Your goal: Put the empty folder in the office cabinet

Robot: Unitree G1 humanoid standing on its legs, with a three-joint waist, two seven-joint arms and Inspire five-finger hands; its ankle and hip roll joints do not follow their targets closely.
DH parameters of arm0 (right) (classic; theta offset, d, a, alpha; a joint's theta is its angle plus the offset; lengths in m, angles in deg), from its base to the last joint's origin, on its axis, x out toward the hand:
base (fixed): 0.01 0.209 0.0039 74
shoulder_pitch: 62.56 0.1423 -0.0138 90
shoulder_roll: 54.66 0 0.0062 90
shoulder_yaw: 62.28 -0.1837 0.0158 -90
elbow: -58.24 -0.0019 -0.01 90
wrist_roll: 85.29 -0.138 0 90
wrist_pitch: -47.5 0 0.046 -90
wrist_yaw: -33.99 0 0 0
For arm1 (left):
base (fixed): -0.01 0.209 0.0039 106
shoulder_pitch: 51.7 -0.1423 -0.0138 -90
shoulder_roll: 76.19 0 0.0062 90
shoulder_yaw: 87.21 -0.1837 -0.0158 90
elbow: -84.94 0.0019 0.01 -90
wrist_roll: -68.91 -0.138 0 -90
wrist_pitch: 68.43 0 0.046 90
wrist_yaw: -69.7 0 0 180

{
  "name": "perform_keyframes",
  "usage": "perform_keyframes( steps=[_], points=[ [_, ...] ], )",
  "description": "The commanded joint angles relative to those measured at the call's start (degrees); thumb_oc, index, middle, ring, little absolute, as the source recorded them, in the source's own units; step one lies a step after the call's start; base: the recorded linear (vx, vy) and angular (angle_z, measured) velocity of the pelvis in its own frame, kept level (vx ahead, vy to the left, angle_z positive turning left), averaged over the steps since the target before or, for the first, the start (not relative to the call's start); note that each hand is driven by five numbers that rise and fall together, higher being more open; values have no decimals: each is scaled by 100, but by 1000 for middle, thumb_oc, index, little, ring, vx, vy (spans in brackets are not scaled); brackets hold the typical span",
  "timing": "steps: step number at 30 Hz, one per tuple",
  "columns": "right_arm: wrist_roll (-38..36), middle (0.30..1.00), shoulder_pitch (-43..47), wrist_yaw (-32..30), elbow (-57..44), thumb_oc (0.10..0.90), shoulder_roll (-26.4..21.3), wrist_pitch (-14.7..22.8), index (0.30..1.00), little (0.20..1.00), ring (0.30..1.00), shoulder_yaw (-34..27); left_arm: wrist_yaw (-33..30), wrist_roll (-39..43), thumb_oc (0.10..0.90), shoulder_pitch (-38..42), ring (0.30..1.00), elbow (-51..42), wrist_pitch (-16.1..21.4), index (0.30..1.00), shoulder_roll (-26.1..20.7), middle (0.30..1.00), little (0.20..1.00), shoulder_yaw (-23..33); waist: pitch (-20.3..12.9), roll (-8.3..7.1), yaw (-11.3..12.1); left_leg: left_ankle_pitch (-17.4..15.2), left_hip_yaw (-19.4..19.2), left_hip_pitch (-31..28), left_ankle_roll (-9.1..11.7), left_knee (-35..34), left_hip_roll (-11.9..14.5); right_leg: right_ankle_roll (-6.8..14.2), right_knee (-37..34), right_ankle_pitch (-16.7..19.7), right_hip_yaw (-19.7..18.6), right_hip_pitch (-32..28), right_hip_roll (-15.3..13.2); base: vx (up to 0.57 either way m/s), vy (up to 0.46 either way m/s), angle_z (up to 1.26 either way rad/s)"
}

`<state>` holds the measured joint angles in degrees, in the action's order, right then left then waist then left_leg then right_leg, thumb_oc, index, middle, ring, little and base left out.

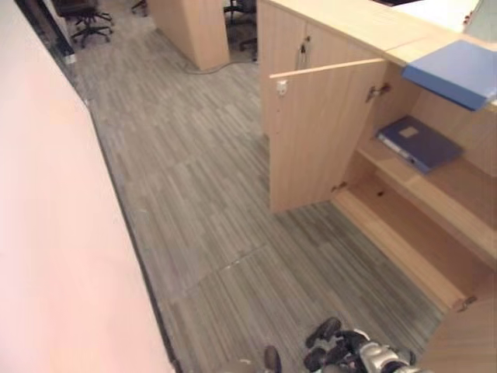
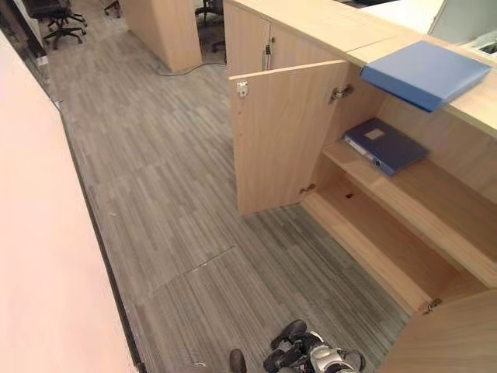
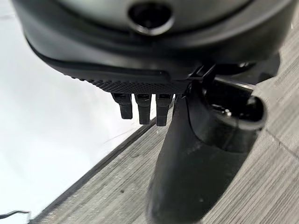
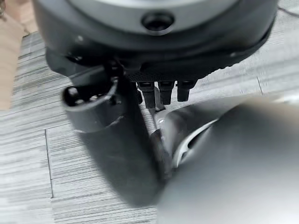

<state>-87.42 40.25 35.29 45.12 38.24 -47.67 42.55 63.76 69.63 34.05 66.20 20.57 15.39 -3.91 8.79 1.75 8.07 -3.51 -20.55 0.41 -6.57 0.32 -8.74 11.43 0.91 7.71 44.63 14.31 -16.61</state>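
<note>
A light blue folder (image 1: 454, 71) lies flat on top of the wooden office cabinet (image 1: 342, 23), at its front edge. A darker blue folder (image 1: 419, 141) lies on the upper shelf inside, behind the open cabinet door (image 1: 322, 136). The bottom shelf (image 1: 419, 241) is bare. My right hand (image 1: 334, 348) hangs low over the carpet in front of the cabinet, fingers relaxed and holding nothing. In the right wrist view the same hand (image 4: 161, 93) hangs over grey carpet. My left hand (image 3: 145, 107) hangs with straight fingers, holding nothing, beside a white wall.
A pale wall (image 1: 54, 233) with a dark base strip runs along the left side. Grey striped carpet (image 1: 194, 179) stretches between it and the cabinet. Office chairs (image 1: 85, 19) and a wooden column (image 1: 190, 27) stand far back.
</note>
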Motion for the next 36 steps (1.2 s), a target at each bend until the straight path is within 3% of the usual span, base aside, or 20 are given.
perform_keyframes(
  steps=[1,4,11,19,20,25,26,27,30,32,33,36],
  points=[
    [-66,900,139,17,341,800,-82,38,900,900,900,180,-195,-145,800,78,900,206,0,900,-197,900,900,26,77,-32,221,-327,593,-403,597,-56,535,121,-591,385,-73,-563,231,202,-97,-18],
    [-247,900,-77,-82,305,800,-169,89,900,900,900,30,-284,-16,800,-30,900,350,-11,900,-142,900,900,228,-52,-69,144,-324,658,-592,680,-205,687,60,-582,391,-74,-701,298,282,-182,19],
    [-344,900,-63,-188,74,800,-391,160,900,900,900,56,-392,12,800,113,900,308,26,900,-123,900,900,135,45,-33,-54,-91,758,-491,834,-532,866,-60,-380,220,-174,-522,380,68,-115,10],
    [-838,900,-127,-254,-106,800,-494,240,900,900,900,-269,-505,295,800,203,900,370,66,900,-168,900,900,293,230,117,-277,-241,891,-550,790,-532,952,-163,962,-250,-370,40,-4,76,-57,-2],
    [-1264,900,-142,-455,-158,800,-528,343,900,900,900,-596,-566,534,800,235,900,336,121,900,-98,900,900,361,259,136,-393,-318,854,-614,793,-532,992,-178,1239,-371,-448,147,-63,130,-62,-6],
    [-1313,900,-179,-576,-143,800,-542,363,900,900,900,-704,-623,680,800,301,900,261,160,900,-28,900,900,279,299,144,-518,-456,688,-861,881,-513,1133,-287,1676,-710,-503,148,-119,118,-94,-24],
    [-1250,900,-211,-590,-157,800,-579,353,900,900,900,-665,-598,630,800,369,900,183,173,900,-24,900,900,159,305,96,-603,-551,538,-778,992,162,1316,-400,1626,-925,-509,5,-53,146,-177,-34],
    [-1228,900,-224,-601,-169,800,-614,366,900,900,900,-642,-603,604,800,383,900,141,193,900,-19,900,900,117,301,67,-638,-405,486,-705,1066,604,1392,-467,1517,-985,-550,-150,64,217,-232,-47],
    [-1203,900,-237,-621,-221,800,-750,403,900,900,900,-584,-621,657,800,429,900,-52,276,900,-40,900,900,90,323,21,-595,318,719,-420,1263,1683,1436,-728,1094,-1199,-944,-605,591,149,-141,-82],
    [-1084,900,-310,-600,-133,800,-816,373,900,900,900,-559,-615,622,800,453,900,-157,305,900,-37,900,900,15,296,-123,-609,155,697,-153,1175,1740,1610,-799,966,-1345,-1190,-783,619,128,-71,-178],
    [-1083,900,-312,-599,-133,800,-815,373,900,900,900,-561,-615,621,800,451,900,-158,305,900,-38,900,900,13,296,-124,-599,151,689,-156,1173,1742,1610,-799,968,-1347,-1199,-780,619,139,-19,-110],
    [-990,900,-478,-566,-10,800,-846,350,900,900,900,-584,-555,565,800,391,900,-333,335,900,-110,900,900,-54,237,-289,-579,-18,921,300,1103,1375,1696,-812,841,-1406,-1479,-955,636,151,-15,-43]
  ],
)
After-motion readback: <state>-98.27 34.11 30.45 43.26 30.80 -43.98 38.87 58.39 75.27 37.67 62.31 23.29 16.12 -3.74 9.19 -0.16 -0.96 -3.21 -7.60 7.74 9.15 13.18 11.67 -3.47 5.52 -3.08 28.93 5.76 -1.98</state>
